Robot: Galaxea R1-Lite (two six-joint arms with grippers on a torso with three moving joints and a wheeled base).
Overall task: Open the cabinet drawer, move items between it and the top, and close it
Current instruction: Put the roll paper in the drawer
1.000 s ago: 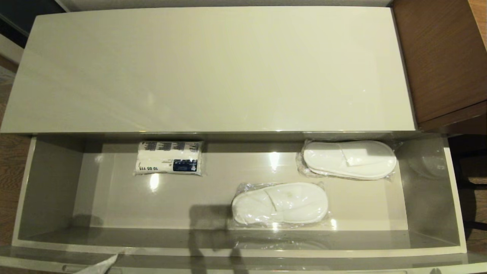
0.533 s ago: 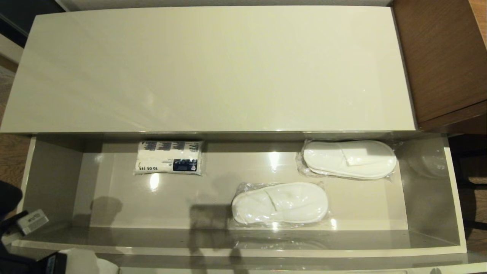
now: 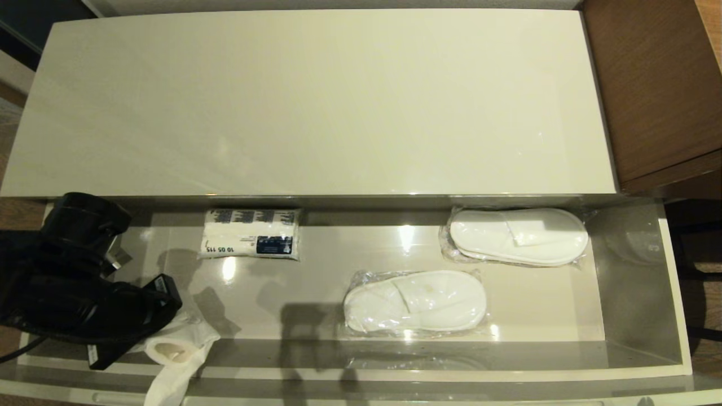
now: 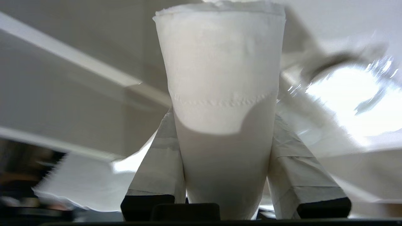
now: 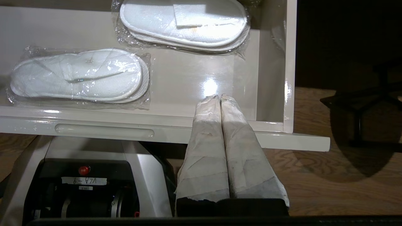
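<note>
The left gripper (image 3: 161, 332) pinches the toilet paper roll (image 3: 172, 351) across its body, one taped finger (image 4: 160, 163) against each side, just above the cabinet drawer (image 3: 361, 369) at its front-left corner. A loose sheet hangs from the roll over the drawer's front edge. My guess is the roll is headed for an open patch of drawer floor, left of the white packet (image 3: 250, 233) and well clear of the wrapped slippers (image 3: 414, 300). To do it well, the arm should carry the roll further in past the front edge before letting go, so the trailing sheet comes inside too and cannot jam when the drawer shuts.

The right gripper (image 5: 220, 98) idles off the drawer's right front corner, fingers pressed together on nothing.

Hard to read: whether the roll already touches the floor — the arm covers that corner. The top (image 3: 316, 101) carries nothing I can see.
</note>
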